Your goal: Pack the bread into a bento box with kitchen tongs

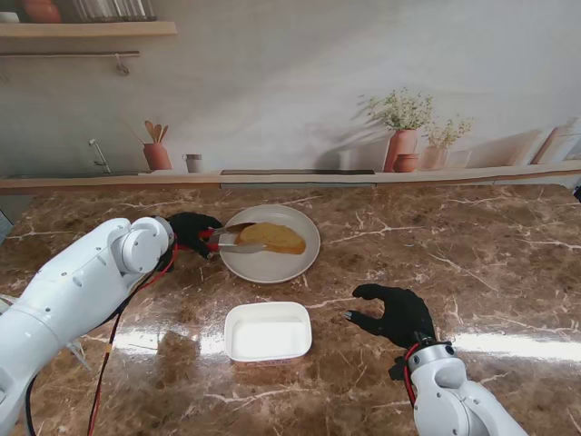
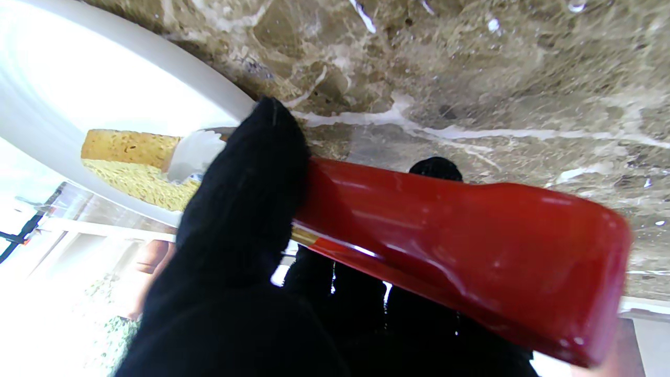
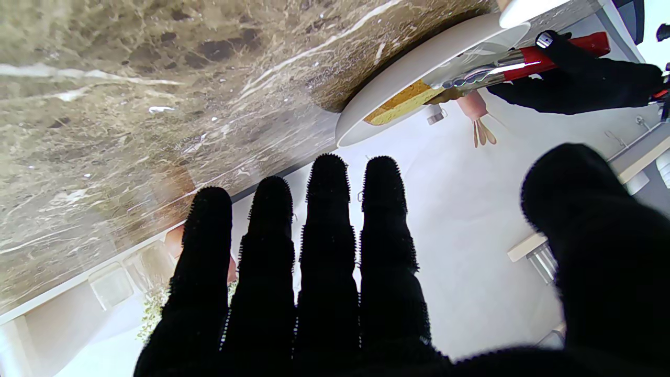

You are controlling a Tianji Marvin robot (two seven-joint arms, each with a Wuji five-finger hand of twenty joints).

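Note:
A slice of toast [image 1: 271, 237] lies on a round white plate [image 1: 300, 259] in the middle of the table. My left hand [image 1: 192, 230] is shut on red-handled metal tongs [image 1: 227, 242], whose tips sit at the toast's left edge. The left wrist view shows the red handle [image 2: 445, 251] in my black fingers [image 2: 251, 199] and the toast [image 2: 131, 157] beyond. The white bento box [image 1: 268, 331] stands nearer to me than the plate. My right hand [image 1: 392, 312] hovers open to the right of the box, fingers spread [image 3: 324, 251]. The right wrist view shows the plate [image 3: 413, 63] and tongs [image 3: 502, 65].
A ledge runs along the far edge of the marble table [image 1: 454, 245], bearing a pot with wooden utensils [image 1: 156, 151], a small cup [image 1: 192, 163] and vases with flowers [image 1: 402, 141]. A red cable [image 1: 113, 345] hangs along my left arm.

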